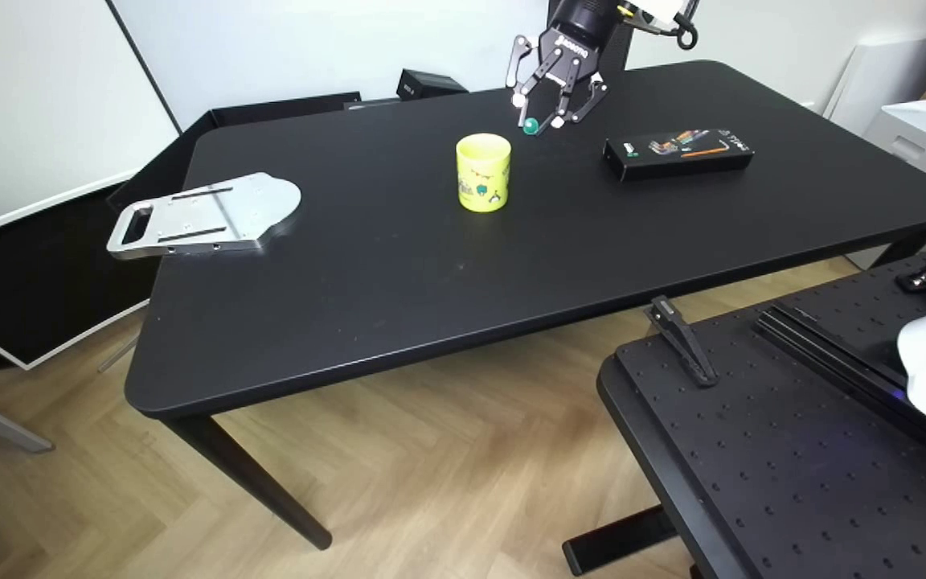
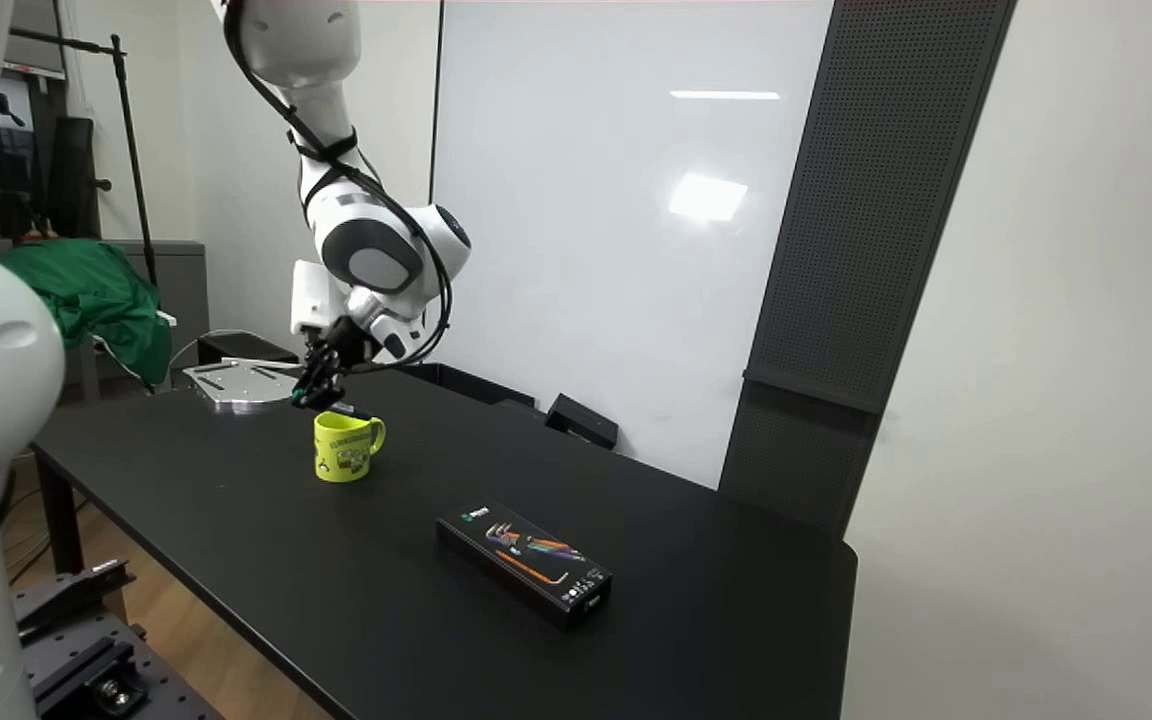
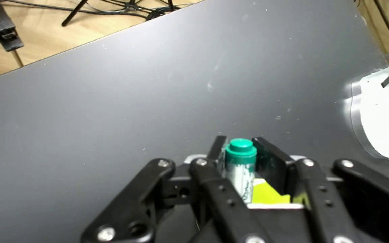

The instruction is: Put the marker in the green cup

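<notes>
Light was bright. In an exterior view, whiteboard (image 2: 606, 240) glared at one o'clock. Wrist view: metal plate (image 3: 385, 114) blew out white at three, tabletop (image 3: 167, 81) sheened toward twelve.

My arm (image 2: 321, 100) is smooth white and rounded, with a dark grey oval joint (image 2: 361, 235) bearing a lighter patch (image 2: 379, 270). A black cable (image 2: 447, 295) runs along it, lashed by black straps (image 2: 339, 148). My tool (image 3: 240, 148) is black, its bars (image 3: 133, 194) dotted with silver screws (image 3: 106, 234), its finger pads (image 3: 272, 155) flat and dark. White lettering (image 1: 571, 47) marks it, and a yellow fleck (image 1: 627, 11) shows at the white wrist (image 1: 661, 8).
</notes>
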Robot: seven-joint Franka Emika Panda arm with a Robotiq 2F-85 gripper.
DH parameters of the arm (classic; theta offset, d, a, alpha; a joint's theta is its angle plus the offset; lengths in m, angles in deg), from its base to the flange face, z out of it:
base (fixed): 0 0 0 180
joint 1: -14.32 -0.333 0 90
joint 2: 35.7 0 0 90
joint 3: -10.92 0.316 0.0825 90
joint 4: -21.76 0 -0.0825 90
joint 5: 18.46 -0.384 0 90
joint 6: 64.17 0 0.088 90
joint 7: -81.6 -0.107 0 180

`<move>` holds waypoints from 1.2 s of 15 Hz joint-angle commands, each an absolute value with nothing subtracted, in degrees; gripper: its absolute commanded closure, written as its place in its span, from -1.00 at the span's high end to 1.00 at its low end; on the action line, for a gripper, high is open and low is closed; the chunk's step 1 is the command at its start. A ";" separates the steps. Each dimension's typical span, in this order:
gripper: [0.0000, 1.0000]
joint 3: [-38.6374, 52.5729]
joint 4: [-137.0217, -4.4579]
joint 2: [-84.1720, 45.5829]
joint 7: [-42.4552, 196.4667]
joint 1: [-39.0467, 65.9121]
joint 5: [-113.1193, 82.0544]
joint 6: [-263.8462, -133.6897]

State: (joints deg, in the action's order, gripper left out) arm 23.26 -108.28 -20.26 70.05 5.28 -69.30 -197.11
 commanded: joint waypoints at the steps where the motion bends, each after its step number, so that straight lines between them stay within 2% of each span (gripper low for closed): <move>1: -0.87 23.29 -103.26 -15.89 67.25 4.14 -73.87 -195.24; 14: -0.87 22.41 -95.94 -6.64 68.29 1.50 -78.87 -195.16; 15: 0.04 22.21 -95.82 -6.37 68.29 1.36 -78.40 -195.19; 16: 0.06 22.10 -95.74 -6.28 68.23 1.23 -78.29 -195.42; 18: 0.30 22.06 -95.81 -6.65 68.29 1.03 -78.30 -195.81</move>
